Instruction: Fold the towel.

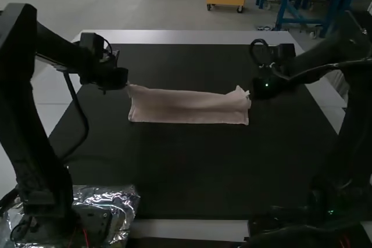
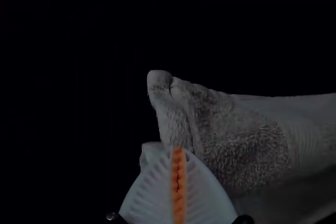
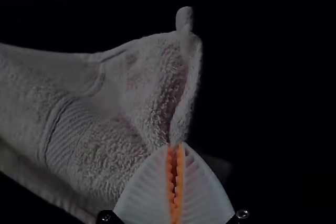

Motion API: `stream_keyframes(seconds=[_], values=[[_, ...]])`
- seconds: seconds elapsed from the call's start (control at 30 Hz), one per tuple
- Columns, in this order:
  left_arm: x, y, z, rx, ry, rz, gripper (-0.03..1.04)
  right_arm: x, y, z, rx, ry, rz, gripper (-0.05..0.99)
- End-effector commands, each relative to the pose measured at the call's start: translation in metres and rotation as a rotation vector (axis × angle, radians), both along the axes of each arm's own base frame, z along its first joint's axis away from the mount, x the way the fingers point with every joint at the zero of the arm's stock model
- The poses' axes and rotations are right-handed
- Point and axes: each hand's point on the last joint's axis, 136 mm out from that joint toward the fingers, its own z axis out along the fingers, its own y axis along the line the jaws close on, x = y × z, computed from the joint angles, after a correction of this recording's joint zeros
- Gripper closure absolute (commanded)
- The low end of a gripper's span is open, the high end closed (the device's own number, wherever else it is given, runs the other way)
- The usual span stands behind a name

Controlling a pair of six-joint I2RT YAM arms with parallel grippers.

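Crinkled silvery plastic [image 1: 123, 200], left gripper [image 1: 126, 84] and right gripper [image 1: 252, 93] closed, pinching opposite ends of towel [image 1: 189, 108]

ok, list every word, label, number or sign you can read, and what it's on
None that can be read.
Towel: woven bands and seams, no lettering I can make out.
Silver wrap by the left arm: too crumpled and dim to tell.
Right arm: small green lights, no legible text.
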Motion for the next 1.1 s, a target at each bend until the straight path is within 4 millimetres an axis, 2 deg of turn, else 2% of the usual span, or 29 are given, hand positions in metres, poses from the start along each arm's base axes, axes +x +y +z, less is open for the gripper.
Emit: stream_keyframes(seconds=[0.0, 0.2, 0.4, 0.43, 0.47, 0.5, 0.53, 0.57, 0.6, 0.63, 0.8, 0.97, 1.07], values=[[-0.012, 0.000, 0.011, 0.010, -0.033, -0.012, 0.99, -0.005, -0.006, 0.011, 0.021, -0.019, -0.013, 0.96], [-0.039, -0.001, -0.006, 0.014, -0.010, -0.009, 0.99, -0.028, -0.008, -0.016, 0.013, 0.041, -0.013, 0.96], [-0.058, 0.001, -0.029, 0.005, 0.012, 0.000, 0.99, -0.040, -0.009, -0.031, 0.011, 0.045, -0.011, 0.95], [-0.059, 0.000, -0.031, -0.001, 0.006, 0.002, 0.95, -0.039, -0.011, -0.032, 0.003, 0.039, -0.020, 0.85], [-0.060, 0.000, -0.031, -0.007, 0.000, 0.004, 0.75, -0.038, -0.012, -0.031, -0.002, 0.034, -0.023, 0.62], [-0.061, -0.001, -0.033, -0.012, 0.003, 0.002, 0.47, -0.038, -0.013, -0.031, -0.008, 0.033, -0.028, 0.40], [-0.062, -0.005, -0.032, -0.028, 0.000, -0.013, 0.34, -0.037, -0.015, -0.030, -0.015, 0.029, -0.034, 0.22], [-0.060, -0.005, -0.030, -0.040, -0.005, -0.007, 0.24, -0.035, -0.015, -0.028, -0.018, 0.021, -0.036, 0.10], [-0.057, -0.005, -0.026, -0.052, -0.017, 0.005, 0.09, -0.032, -0.016, -0.025, -0.027, 0.009, -0.042, 0.03], [-0.055, -0.005, -0.024, -0.057, -0.023, 0.006, 0.03, -0.030, -0.017, -0.021, -0.029, -0.006, -0.043, 0.03], [-0.043, -0.007, -0.008, -0.083, -0.059, 0.014, 0.03, -0.020, -0.014, -0.003, -0.017, -0.058, -0.048, 0.03], [-0.032, -0.008, 0.006, -0.096, -0.101, 0.021, 0.04, -0.019, -0.011, -0.005, -0.021, -0.062, -0.044, 0.03], [-0.027, -0.009, 0.012, -0.097, -0.122, 0.020, 0.04, -0.018, -0.010, -0.014, -0.034, -0.052, -0.045, 0.03]])
